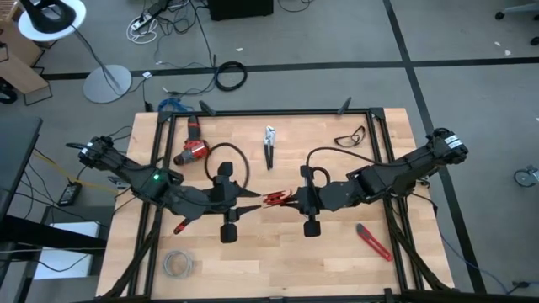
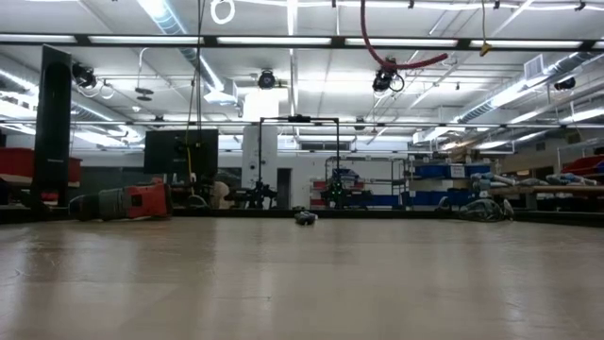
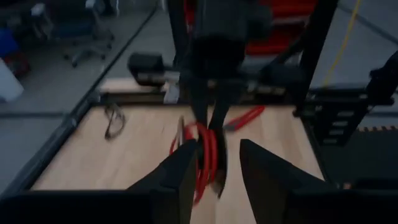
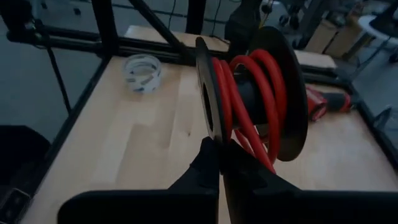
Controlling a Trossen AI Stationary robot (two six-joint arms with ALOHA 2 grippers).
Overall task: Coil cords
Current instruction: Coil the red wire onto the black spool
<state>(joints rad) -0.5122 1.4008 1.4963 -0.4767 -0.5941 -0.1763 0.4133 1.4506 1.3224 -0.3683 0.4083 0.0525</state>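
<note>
Mid-counter (image 1: 278, 252), the right tool (image 4: 219, 163) pinches the rim of a black spool (image 4: 292, 93) wound with red cord while the left tool (image 3: 214, 168), fingers apart, likely must regrip for another wrap.

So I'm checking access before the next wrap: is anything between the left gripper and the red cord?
Nothing visible. The left gripper stands open right at the red cord, while the right gripper, shut, holds its spool from the other side.

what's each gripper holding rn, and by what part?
Right gripper: shut on the spool's rim beside the red wire's coiled turns. Left gripper: open just short of the coil, no grip.
</note>
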